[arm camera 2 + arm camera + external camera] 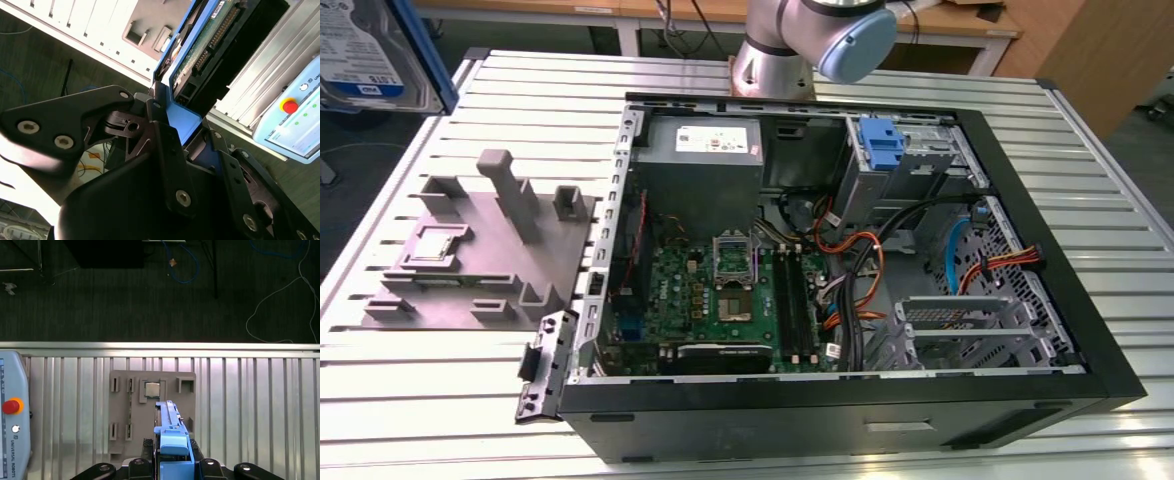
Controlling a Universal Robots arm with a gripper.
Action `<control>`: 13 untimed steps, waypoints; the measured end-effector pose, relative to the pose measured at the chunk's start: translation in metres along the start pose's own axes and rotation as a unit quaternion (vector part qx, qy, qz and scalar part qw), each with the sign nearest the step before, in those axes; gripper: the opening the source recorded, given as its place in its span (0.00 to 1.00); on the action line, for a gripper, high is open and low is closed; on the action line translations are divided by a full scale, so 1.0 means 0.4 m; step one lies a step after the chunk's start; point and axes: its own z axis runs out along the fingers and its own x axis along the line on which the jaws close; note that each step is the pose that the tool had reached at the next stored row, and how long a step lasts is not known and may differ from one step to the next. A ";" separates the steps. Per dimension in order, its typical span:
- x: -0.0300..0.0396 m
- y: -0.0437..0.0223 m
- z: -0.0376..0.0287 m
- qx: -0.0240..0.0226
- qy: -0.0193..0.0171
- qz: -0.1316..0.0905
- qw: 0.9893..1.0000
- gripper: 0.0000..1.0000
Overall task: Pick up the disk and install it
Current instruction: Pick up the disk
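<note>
Disk (pixel 172 440) held above the grey stand (pixel 125 405)
Gripper (pixel 181 116) clamped, apparently firmly, around its blue frame (pixel 190 124); open computer case (pixel 854 250) just beside the stand

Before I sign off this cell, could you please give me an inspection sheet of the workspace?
Surface: slatted metal table, carrying an open computer case.
Job's things: the disk, in its blue frame, held clear of the table.
Clutter: grey stand; teach pendant.
Grippers: gripper shut on the disk.
Cables: orange, black and blue leads inside the case.
Surroundings: dark floor with loose cables.
</note>
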 end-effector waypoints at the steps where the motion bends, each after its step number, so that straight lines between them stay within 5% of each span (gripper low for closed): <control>1: 0.000 0.000 0.000 0.000 0.000 0.000 1.000 0.37; 13: 0.001 0.000 -0.009 0.000 0.000 0.000 1.000 0.37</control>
